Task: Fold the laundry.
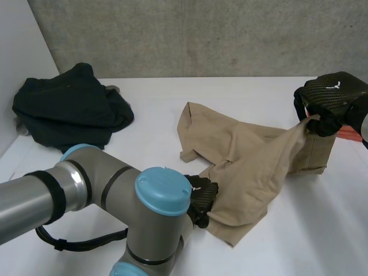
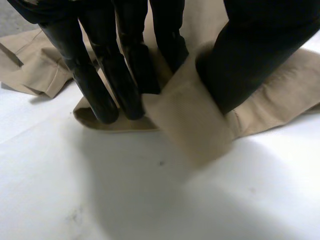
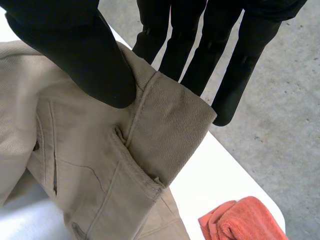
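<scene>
My left hand (image 1: 202, 199) pinches a hem of the tan trousers (image 1: 241, 152) between thumb and straight fingers, low against the table (image 1: 161, 109). My right hand (image 1: 330, 99) clamps the waistband (image 3: 170, 125) between thumb and fingers and holds it up off the surface, so the cloth sags in a slope between my two grips while the rest lies rumpled mid-table. I judge the twill light and limp, with more body at the seams. The thick waistband and hem are the places to hold, and they should not slip. My right hand is close to the table's edge, with an orange cloth (image 3: 240, 220) just beside. A dark heap of clothes (image 1: 69, 106) lies well apart at my far left. The bare near side gives room to lay the trousers flat.
</scene>
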